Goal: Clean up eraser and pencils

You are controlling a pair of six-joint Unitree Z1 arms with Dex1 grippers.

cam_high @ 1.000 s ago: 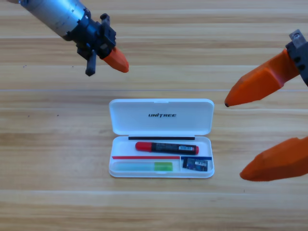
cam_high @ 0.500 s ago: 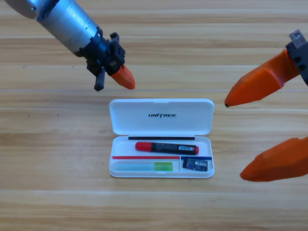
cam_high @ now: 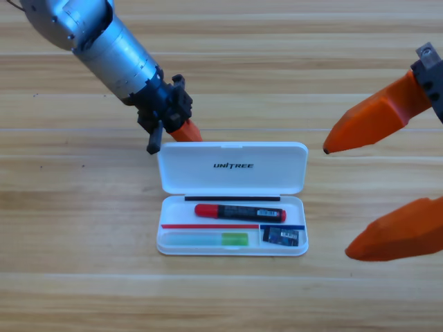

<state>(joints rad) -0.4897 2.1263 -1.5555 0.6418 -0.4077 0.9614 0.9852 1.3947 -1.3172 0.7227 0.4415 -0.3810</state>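
The white case (cam_high: 232, 180) lies open in the middle of the table, its lid folded back. In its tray the black pencil with the red cap (cam_high: 239, 211) lies on top. Below it lie the pale blue and green pencil (cam_high: 208, 239) at the left and the dark eraser (cam_high: 282, 236) at the right. My left gripper (cam_high: 185, 131) points down at the lid's far left corner, its orange jaws together and holding nothing. My right gripper (cam_high: 336, 200) waits at the right edge, jaws wide apart and empty.
The grey left arm (cam_high: 104, 41) slants in from the upper left corner. The right gripper's big orange jaws fill the space right of the case. Bare wooden table (cam_high: 83, 277) lies all around the case.
The left gripper has come down and to the right, from well above the case to the lid's far left corner. The right gripper and the case's contents have not moved.
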